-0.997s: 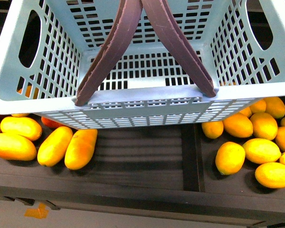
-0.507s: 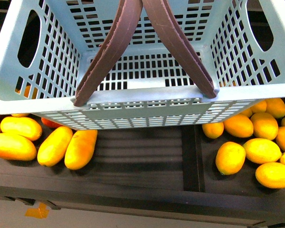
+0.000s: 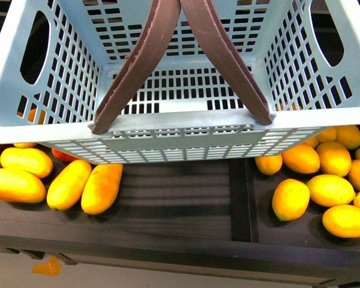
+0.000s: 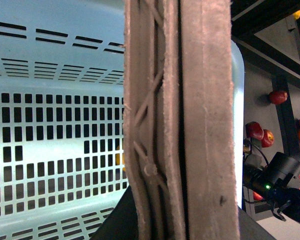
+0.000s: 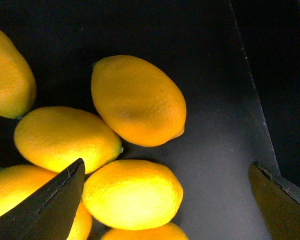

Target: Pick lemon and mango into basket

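Note:
The light turquoise basket hangs above the shelf and fills the upper front view, its brown handles meeting at the top. In the left wrist view my left gripper is shut on those handles, its fingers mostly hidden. Lemons lie in the right-hand bin. My right gripper hovers open over them, with one lemon between its fingertips and apart from both. An orange-red fruit, possibly the mango, peeks from under the basket's left corner.
Long yellow mangoes lie in the left bin. A raised divider separates the two bins. The dark shelf's front edge runs below. Red fruits and a black device show beyond the basket in the left wrist view.
The basket has shifted very slightly; the fruit on the shelf has not moved.

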Controlling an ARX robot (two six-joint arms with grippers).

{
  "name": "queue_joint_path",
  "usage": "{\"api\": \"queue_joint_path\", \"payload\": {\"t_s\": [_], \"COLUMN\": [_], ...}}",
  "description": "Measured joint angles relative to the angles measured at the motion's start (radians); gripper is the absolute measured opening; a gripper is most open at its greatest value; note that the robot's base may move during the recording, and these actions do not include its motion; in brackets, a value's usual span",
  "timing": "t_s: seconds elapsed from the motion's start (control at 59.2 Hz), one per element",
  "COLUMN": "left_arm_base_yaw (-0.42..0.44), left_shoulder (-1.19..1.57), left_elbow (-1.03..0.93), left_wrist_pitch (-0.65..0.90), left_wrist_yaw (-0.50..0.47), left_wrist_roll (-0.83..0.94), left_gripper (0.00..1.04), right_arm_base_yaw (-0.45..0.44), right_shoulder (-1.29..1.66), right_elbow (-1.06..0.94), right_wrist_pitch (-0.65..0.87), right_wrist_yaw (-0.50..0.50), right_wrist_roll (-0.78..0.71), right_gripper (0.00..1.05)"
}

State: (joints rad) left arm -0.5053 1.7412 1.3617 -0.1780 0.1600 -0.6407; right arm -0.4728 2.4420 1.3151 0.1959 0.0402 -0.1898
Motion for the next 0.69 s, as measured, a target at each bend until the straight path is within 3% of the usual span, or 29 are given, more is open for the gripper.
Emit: {"api": "queue_joint_path", "payload": {"t_s": [0.287,0.693], "left_arm_base_yaw": [0.0,0.0], "left_shoulder": [0.0,0.0], "left_elbow": [0.0,0.0], "left_wrist_pitch": [0.0,0.0], "left_wrist_yaw": [0.0,0.0], "left_wrist_roll": [0.0,0.0], "left_gripper": [0.17,0.17], "right_arm_base_yaw": [-0.012,-0.022], "right_shoulder": [0.093,0.161], "right_elbow": [0.119,0.248], "right_wrist_pitch": [-0.079,-0.146], "right_wrist_yaw": [-0.111,-0.148], "right_wrist_roll": [-0.048,-0.092], "right_gripper": [0.96,0.96]}}
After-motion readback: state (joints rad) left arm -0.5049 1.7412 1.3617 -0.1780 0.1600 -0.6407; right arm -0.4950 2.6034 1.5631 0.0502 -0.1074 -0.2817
